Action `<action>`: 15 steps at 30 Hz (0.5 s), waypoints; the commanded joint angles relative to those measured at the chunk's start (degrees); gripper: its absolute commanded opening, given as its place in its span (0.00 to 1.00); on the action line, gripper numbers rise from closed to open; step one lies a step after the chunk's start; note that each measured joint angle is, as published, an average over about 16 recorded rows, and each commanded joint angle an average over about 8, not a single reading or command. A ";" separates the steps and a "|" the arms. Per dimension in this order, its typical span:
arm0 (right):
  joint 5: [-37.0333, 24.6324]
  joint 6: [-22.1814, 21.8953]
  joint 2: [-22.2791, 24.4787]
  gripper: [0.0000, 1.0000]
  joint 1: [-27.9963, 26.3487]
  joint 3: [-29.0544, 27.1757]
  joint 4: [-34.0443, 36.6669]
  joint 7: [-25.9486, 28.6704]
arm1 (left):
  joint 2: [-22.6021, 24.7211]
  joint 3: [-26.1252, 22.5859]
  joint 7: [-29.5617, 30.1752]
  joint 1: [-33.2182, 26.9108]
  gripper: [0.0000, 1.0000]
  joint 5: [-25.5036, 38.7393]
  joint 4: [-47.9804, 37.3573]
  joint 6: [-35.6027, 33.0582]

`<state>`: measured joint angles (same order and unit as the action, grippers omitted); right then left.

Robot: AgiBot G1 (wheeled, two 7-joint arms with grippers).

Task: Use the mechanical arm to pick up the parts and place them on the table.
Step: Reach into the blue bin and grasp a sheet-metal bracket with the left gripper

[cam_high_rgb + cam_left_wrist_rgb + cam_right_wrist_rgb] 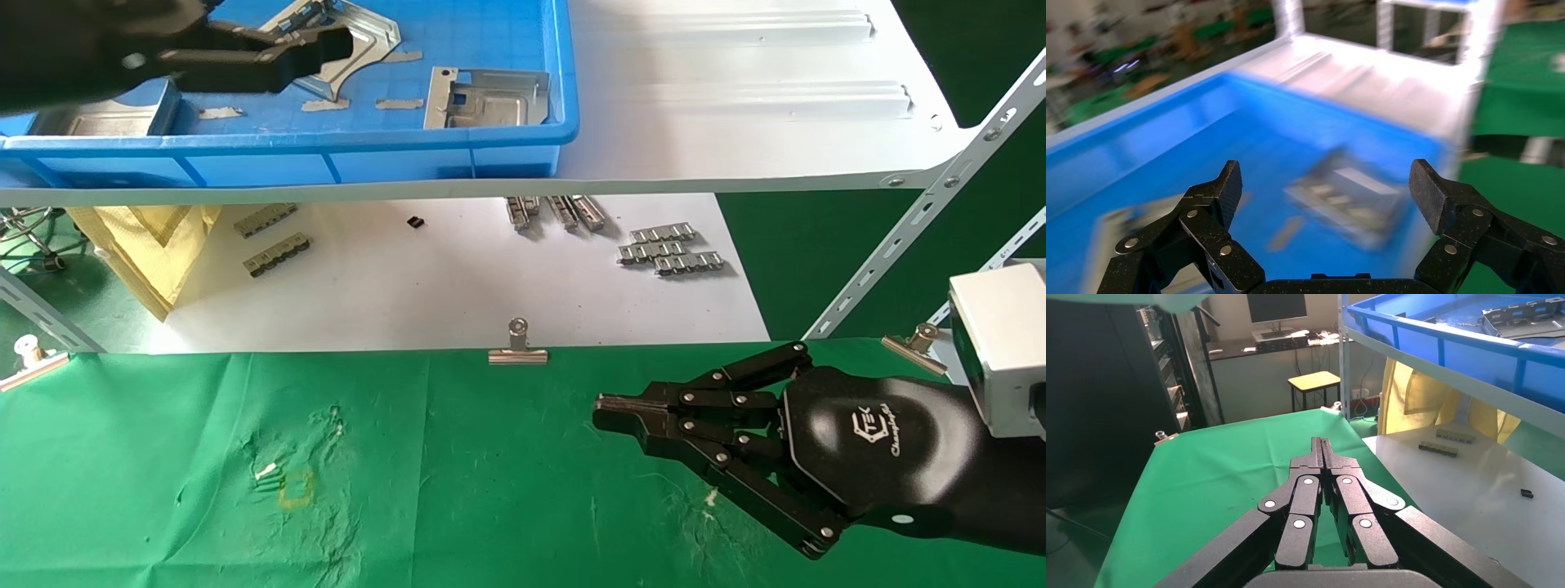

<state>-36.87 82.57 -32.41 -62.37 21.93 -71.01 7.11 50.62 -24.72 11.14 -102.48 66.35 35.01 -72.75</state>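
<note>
Three silver parts lie in a blue bin (pixel 368 159) on the shelf: one at the right (pixel 486 98), one at the back (pixel 364 33), one at the left (pixel 106 118). My left gripper (pixel 323 61) hovers open above the bin floor, over the back part. In the left wrist view its fingers (pixel 1229 184) stand wide apart, empty, with a blurred part (pixel 1352 199) lying beyond them. My right gripper (pixel 601 406) is shut and empty, held high over the green table (pixel 409 457); in the right wrist view its fingertips (pixel 1321 444) are pressed together over the cloth (pixel 1217 471).
The bin sits on a white shelf board (pixel 735 98). Below it lie grey ridged strips (pixel 670 249) and a yellow bag (pixel 147 245). Binder clips (pixel 517 347) hold the cloth's far edge. A slanted shelf upright (pixel 923 212) rises at the right.
</note>
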 commanded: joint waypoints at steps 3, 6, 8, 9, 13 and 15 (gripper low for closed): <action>0.00 0.00 0.00 0.00 0.00 0.00 0.00 0.00 | 4.61 -2.42 -2.18 -6.46 1.00 5.72 -12.03 5.36; 0.00 0.00 0.00 0.00 0.00 0.00 0.00 0.00 | 7.29 -3.16 -3.50 -9.09 0.68 7.78 -18.27 10.67; 0.00 0.00 0.00 0.09 0.00 0.00 0.00 0.00 | 8.88 -3.50 -4.30 -10.23 0.43 8.74 -21.46 14.12; 0.00 0.00 0.00 0.21 0.00 0.00 0.00 0.00 | 9.65 -3.64 -4.64 -10.63 0.31 9.14 -22.86 15.74; 0.00 0.00 0.00 0.71 0.00 0.00 0.00 0.00 | 12.05 -4.03 -5.48 -11.56 0.00 10.09 -27.09 20.18; 0.00 0.00 0.00 0.96 0.00 0.00 0.00 0.00 | 12.79 -4.11 -5.79 -11.78 0.00 10.24 -28.48 21.16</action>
<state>-36.87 82.57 -32.41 -62.37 21.94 -71.01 7.11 62.94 -28.73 5.32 -114.16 76.38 7.25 -52.58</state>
